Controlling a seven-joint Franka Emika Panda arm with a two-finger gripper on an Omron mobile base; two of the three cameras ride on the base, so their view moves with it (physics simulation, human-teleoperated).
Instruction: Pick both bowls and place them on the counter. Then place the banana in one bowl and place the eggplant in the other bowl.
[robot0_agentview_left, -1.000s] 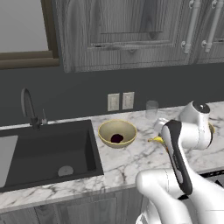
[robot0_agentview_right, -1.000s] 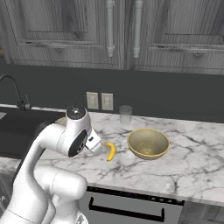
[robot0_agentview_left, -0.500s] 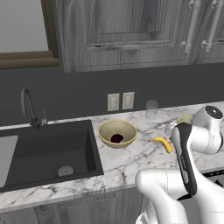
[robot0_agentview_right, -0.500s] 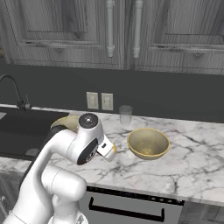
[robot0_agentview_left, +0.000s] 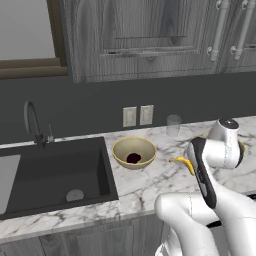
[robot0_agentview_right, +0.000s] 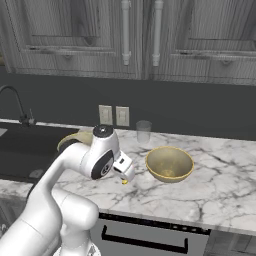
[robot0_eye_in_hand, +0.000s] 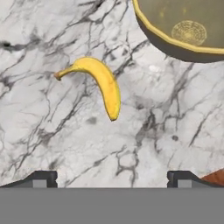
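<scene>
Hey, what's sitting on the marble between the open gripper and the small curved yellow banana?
Nothing: in the hand view, only bare white marble counter separates the gripper from the banana.

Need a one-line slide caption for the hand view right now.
Open gripper above the banana lying on the marble counter, empty bowl beside it.

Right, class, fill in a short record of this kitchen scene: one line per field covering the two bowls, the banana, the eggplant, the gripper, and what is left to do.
bowl by sink: on the counter, holds the eggplant
second bowl: on the counter, empty
banana: lying on the marble beside the second bowl, not in it
gripper: open, above the banana, holding nothing
glass: upright near the back wall
left to do: banana into the empty bowl
</scene>
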